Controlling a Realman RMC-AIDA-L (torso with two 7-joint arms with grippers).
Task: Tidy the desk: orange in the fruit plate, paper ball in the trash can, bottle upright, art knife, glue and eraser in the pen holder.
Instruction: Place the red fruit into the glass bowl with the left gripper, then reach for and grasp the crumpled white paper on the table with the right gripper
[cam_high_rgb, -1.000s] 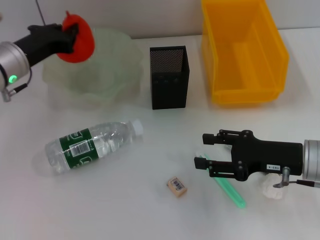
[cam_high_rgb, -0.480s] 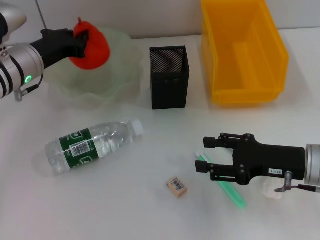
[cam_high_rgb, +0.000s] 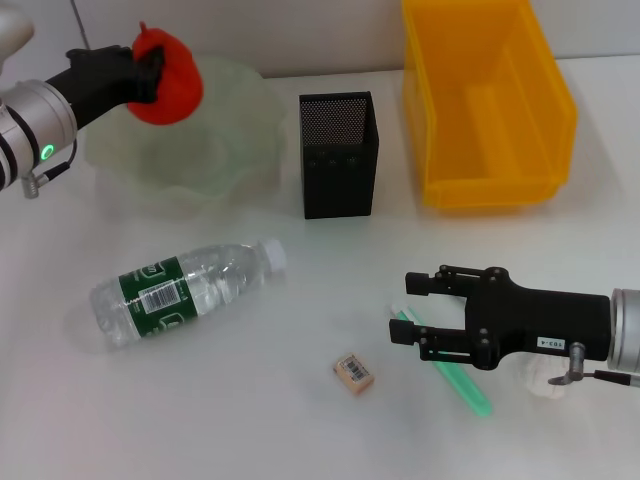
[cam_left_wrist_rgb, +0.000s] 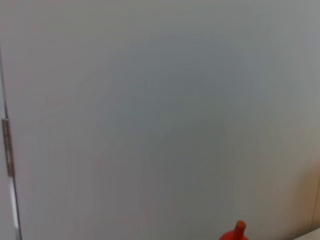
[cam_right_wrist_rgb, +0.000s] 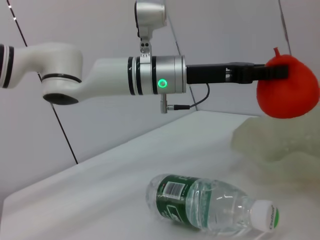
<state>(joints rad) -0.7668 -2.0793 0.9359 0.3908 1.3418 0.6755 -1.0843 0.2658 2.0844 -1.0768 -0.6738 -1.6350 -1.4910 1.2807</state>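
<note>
Orange (cam_high_rgb: 165, 85) is clamped in the left gripper (cam_high_rgb: 150, 75) above the fruit plate (cam_high_rgb: 215, 150), not yet released, while bottle (cam_high_rgb: 185, 290) lies flat, eraser (cam_high_rgb: 354, 372) waits beside the open right gripper (cam_high_rgb: 405, 305), and pen holder (cam_high_rgb: 338, 155) beyond it looks unfilled.

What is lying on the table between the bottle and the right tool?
The eraser lies between the bottle and the right tool, seen in the head view.

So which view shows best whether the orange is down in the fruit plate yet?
The right wrist view: side-on, it shows the orange held by the left gripper clear above the fruit plate. The head view overlaps orange and plate from above; the left wrist view catches only the orange's top.
</note>
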